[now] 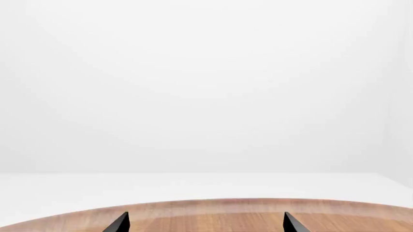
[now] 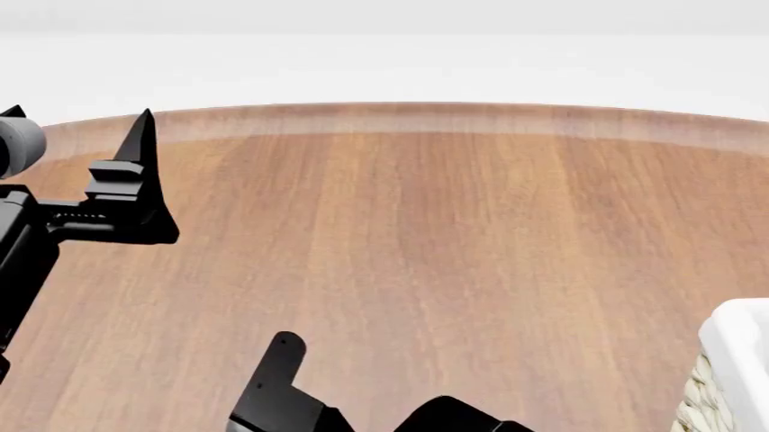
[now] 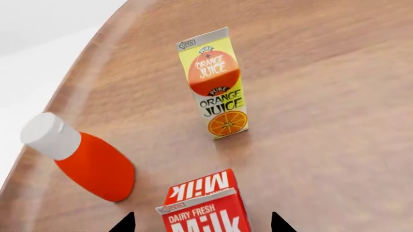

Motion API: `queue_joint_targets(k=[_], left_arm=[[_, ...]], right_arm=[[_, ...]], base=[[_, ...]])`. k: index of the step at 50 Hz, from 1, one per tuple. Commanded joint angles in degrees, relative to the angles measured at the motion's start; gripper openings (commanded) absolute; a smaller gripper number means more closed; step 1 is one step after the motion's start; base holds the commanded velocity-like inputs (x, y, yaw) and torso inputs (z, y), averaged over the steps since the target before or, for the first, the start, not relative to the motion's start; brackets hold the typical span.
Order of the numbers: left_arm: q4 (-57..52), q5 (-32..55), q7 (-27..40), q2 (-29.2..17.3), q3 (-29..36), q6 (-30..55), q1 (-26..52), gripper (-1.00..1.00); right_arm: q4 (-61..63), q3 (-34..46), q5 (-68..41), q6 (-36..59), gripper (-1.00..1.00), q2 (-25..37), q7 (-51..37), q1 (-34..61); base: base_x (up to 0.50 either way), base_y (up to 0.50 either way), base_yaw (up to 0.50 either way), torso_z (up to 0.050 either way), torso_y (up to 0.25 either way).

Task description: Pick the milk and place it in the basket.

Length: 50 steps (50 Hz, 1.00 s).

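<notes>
The robot's visible parts were matte black throughout, apart from a grey cylindrical piece [image 2: 18,147] at the head view's left edge. The left gripper [image 2: 78,135] ended in slim, tapering fingers [image 2: 142,144] shaped like pointed blades, mounted on a blocky stepped body with a short row of small pale marks along it. The right gripper [image 2: 360,396] showed a flat black finger [image 2: 280,360] with a rounded tip bearing one small light dot, above angular black housing.

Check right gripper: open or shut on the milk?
Open. In the right wrist view the right gripper has its fingertips spread either side of the upright milk, not touching.
</notes>
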<state>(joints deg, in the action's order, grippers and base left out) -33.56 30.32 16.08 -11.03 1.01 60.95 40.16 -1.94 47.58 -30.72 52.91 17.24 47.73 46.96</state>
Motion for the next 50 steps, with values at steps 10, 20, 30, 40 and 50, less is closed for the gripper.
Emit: queue_joint_targets(k=[10, 20, 30, 40, 50], left_arm=[[0.5, 0.7, 0.4, -0.5, 0.4, -1.2, -0.9, 1.0], [0.4, 1.3, 0.8, -0.7, 0.6, -1.2, -1.0, 1.0], [0.5, 1.6, 1.1, -0.9, 0.7, -1.5, -1.1, 1.0], [0.6, 2.1, 1.3, -1.2, 0.8, -1.7, -1.2, 1.0], [1.3, 2.4, 1.4, -1.6, 0.9, -2.3, -0.9, 1.0]], right_arm=[[-10.7, 2.8, 1.8, -6.3, 1.0, -2.5, 3.2, -1.4], [-14.0, 3.7, 1.9, -7.7, -1.0, -3.1, 4.1, -2.5], [-13.5, 3.7, 1.6, -7.8, -1.0, -2.8, 4.0, -2.7], [-12.4, 2.5, 1.5, -7.1, -1.0, -2.6, 1.3, -2.5], [-3.4, -12.0, -1.4, 4.0, -1.0, -2.3, -19.4, -0.5]], base=[[0.0, 0.0, 0.0, 0.0, 0.0], [0.0, 0.0, 0.0, 0.0, 0.0], [0.0, 0.0, 0.0, 0.0, 0.0], [0.0, 0.0, 0.0, 0.0, 0.0], [0.0, 0.0, 0.0, 0.0, 0.0]])
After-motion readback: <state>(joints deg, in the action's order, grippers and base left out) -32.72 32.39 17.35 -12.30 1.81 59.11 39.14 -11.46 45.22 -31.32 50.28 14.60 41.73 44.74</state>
